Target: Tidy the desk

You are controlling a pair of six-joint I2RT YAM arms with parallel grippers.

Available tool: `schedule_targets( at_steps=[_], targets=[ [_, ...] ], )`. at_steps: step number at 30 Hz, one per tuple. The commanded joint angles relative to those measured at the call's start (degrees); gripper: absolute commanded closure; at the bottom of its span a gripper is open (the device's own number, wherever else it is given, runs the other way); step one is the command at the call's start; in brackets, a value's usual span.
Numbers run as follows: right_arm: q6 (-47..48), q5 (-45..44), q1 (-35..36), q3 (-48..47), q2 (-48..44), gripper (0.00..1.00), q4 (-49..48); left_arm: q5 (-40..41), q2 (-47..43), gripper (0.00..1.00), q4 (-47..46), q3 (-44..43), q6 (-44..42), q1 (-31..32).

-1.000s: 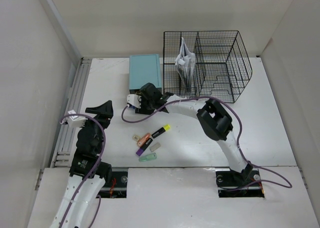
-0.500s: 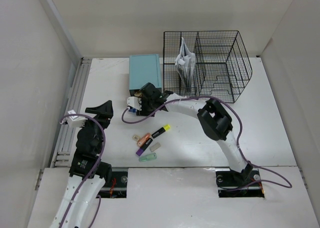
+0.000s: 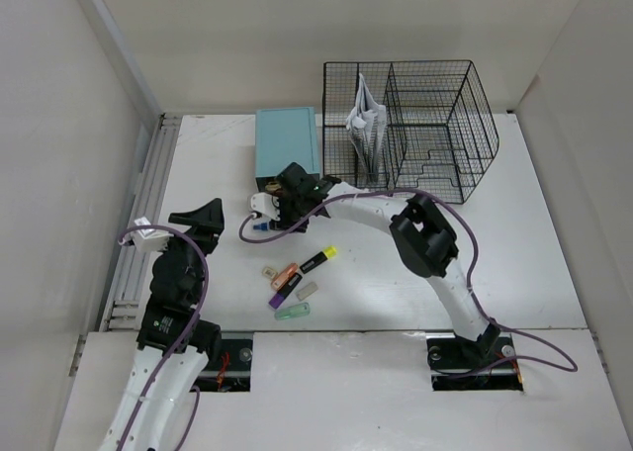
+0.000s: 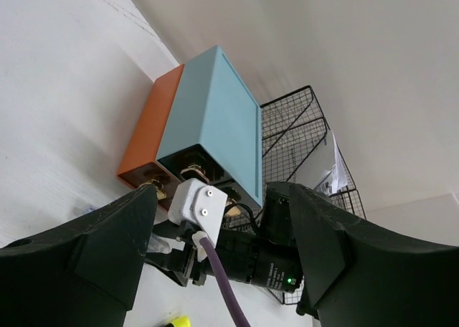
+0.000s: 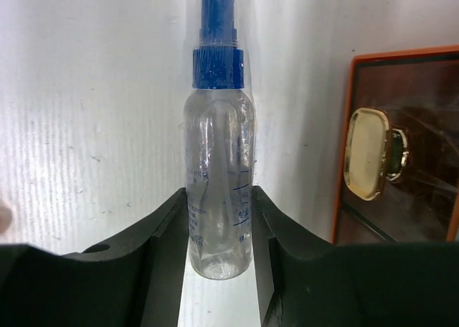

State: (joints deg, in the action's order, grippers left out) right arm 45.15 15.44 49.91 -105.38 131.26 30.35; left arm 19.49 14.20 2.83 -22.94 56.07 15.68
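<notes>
The desk (image 3: 514, 233) is a white tabletop. My right gripper (image 5: 219, 255) is shut on a clear spray bottle (image 5: 217, 191) with a blue cap, its fingers (image 5: 161, 241) pressed on both sides of the lower body. In the top view the right gripper (image 3: 265, 214) is low over the desk just in front of the teal-topped drawer box (image 3: 288, 142), and the bottle's blue cap (image 3: 259, 226) pokes out toward the near left. My left gripper (image 3: 203, 219) is open and empty, raised at the left, and faces the right gripper in its own view (image 4: 215, 269).
A black wire-mesh rack (image 3: 425, 125) with papers stands at the back right. Several highlighters and small items (image 3: 297, 278) lie on the desk near the front middle. A brass drawer knob (image 5: 369, 153) is just right of the bottle. A ribbed rail (image 3: 138, 243) runs along the left edge.
My right gripper has shifted slightly toward the near side, away from the drawer box, with the bottle in it. The bottle's blue cap now shows. The left arm has not moved.
</notes>
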Motion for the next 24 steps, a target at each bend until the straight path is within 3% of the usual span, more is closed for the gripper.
schedule_targets(
  at_steps=[1, 7, 11, 18, 20, 24],
  targets=[
    [-0.6, 3.5, 0.4, 1.2, -1.6, 0.95, 5.4, -0.6, 0.6, 0.29, -3.3, 1.0, -0.2, 0.1],
    [-5.5, -5.2, 0.4, 6.2, -15.6, 0.99, 1.3, 0.6, 4.1, 0.31, -6.3, 2.2, 1.0, 0.1],
    [-6.3, -8.5, 0.4, 7.0, -23.8, 1.0, 2.2, -2.8, 8.1, 0.32, -11.9, 4.6, 2.1, 0.1],
    [-5.8, -11.0, 0.4, 11.7, -38.8, 1.0, 0.1, -12.8, 26.0, 0.47, -26.2, 3.9, -2.6, 0.1],
    [-6.6, -11.6, -1.3, 11.7, -41.7, 1.0, -0.6, -17.5, 32.2, 0.58, -33.1, 3.9, -4.2, 0.1],
    [-9.7, -5.4, -10.0, 11.7, -43.5, 1.0, -2.0, -21.5, 42.2, 0.7, -38.4, 0.5, -4.9, 0.1]
  ],
)
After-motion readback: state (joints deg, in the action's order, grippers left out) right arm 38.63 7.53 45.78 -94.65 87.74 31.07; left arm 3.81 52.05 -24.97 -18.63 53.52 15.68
